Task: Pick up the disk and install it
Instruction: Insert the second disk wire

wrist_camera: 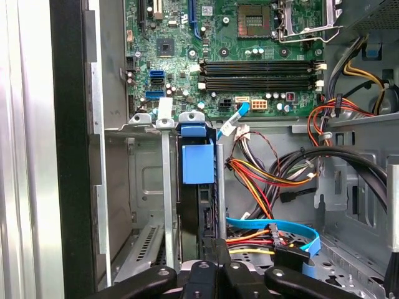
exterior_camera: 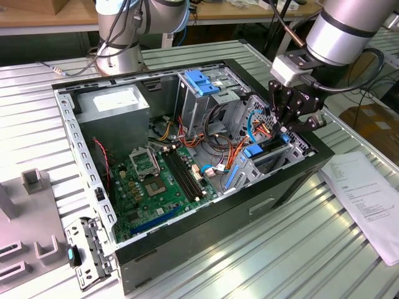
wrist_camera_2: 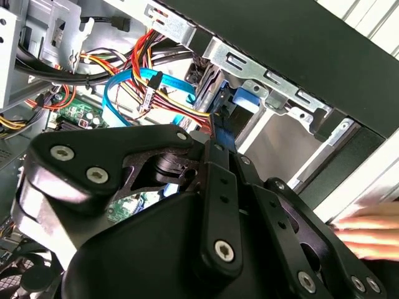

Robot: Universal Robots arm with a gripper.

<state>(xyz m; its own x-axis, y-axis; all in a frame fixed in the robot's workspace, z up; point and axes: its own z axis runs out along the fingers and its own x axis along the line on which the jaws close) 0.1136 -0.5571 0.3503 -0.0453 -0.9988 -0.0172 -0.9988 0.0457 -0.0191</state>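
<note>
A printed sheet [exterior_camera: 368,199] lies on the ribbed metal table [exterior_camera: 262,249] at the exterior view's right, its text too small to make out. A white label on the grey power supply [exterior_camera: 115,103] is equally unreadable. The open black PC case [exterior_camera: 206,218] sits mid-table, with wooden benches and a second arm's base [exterior_camera: 121,43] beyond it. Inside the case lie the green motherboard [exterior_camera: 162,180], bundles of red, orange and yellow wires [wrist_camera: 262,174], a flat blue cable [wrist_camera: 280,230], and a grey drive cage with a blue handle [exterior_camera: 202,81] at the far side. The gripper [exterior_camera: 288,121] hangs over the bay at the case's right end, its black fingers [wrist_camera: 215,261] drawn together on the upper edge of the disk [wrist_camera: 198,163], which stands on edge in the metal slot [wrist_camera: 165,187], blue carrier showing. A person's hand [wrist_camera_2: 371,232] rests just outside the case in the second wrist view. A grey bracket [exterior_camera: 87,252] lies at the near left.
</note>
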